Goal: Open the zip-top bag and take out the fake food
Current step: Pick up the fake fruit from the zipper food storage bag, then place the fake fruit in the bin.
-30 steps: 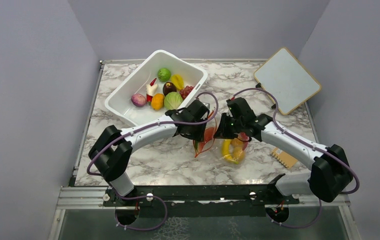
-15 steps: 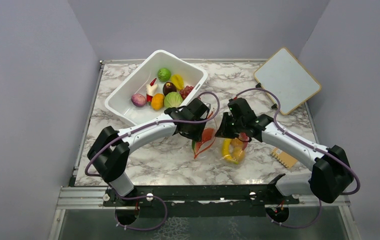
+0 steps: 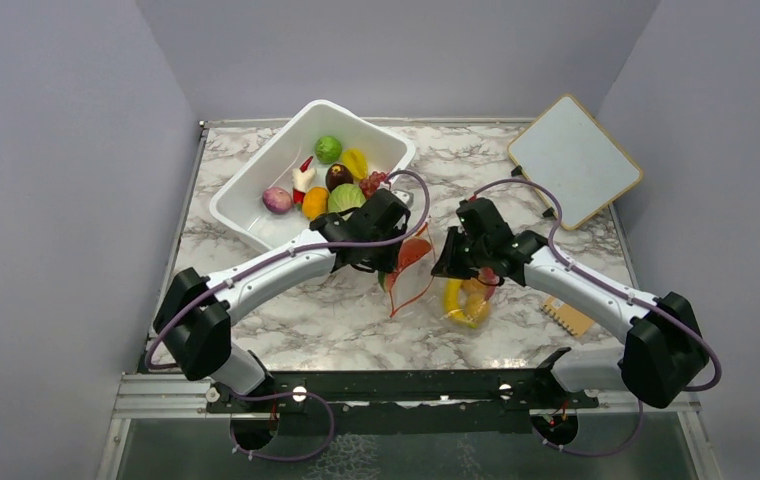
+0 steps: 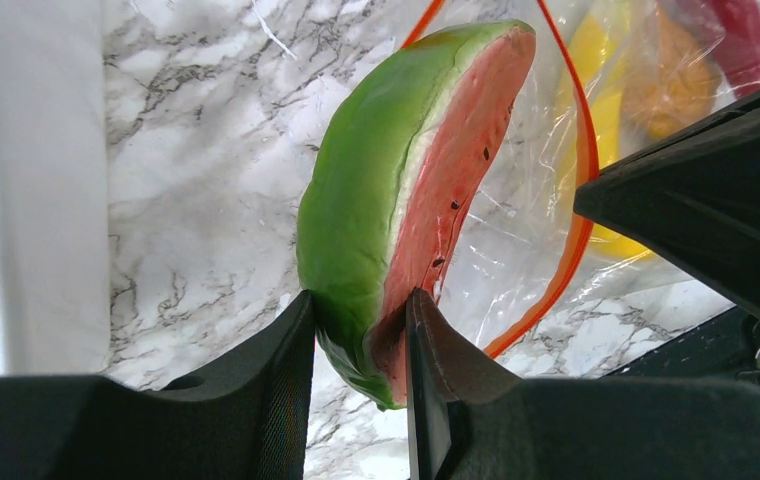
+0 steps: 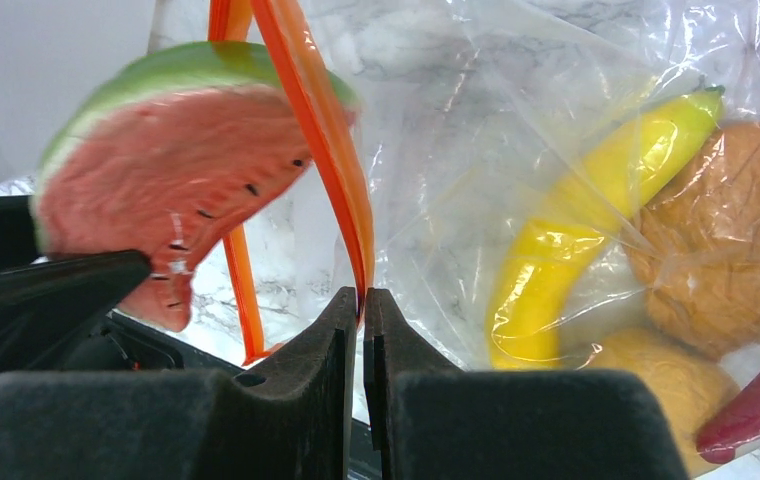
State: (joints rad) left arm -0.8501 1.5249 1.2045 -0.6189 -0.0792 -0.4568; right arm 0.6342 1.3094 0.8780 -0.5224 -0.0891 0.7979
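Observation:
The clear zip-top bag [image 3: 461,290] lies on the marble table, its orange-red zip strip [image 5: 321,130] open in a loop. My left gripper [image 4: 361,325] is shut on the watermelon slice [image 4: 406,180], also seen in the top view [image 3: 411,255], and holds it outside the bag's mouth. My right gripper [image 5: 363,300] is shut on the zip strip at the bag's mouth. Inside the bag lie a yellow banana [image 5: 586,215], round orange fruits [image 5: 726,240] and a red piece [image 5: 756,410].
A white tub [image 3: 256,200] at the back left holds a lime, cabbage, onion, grapes and other toys. A white board [image 3: 574,158] leans at the back right. A small tan pad [image 3: 568,315] lies near the right arm.
My left gripper has drawn the watermelon slice out of the bag's mouth and moved back and left toward the tub. My right gripper has kept its hold on the strip.

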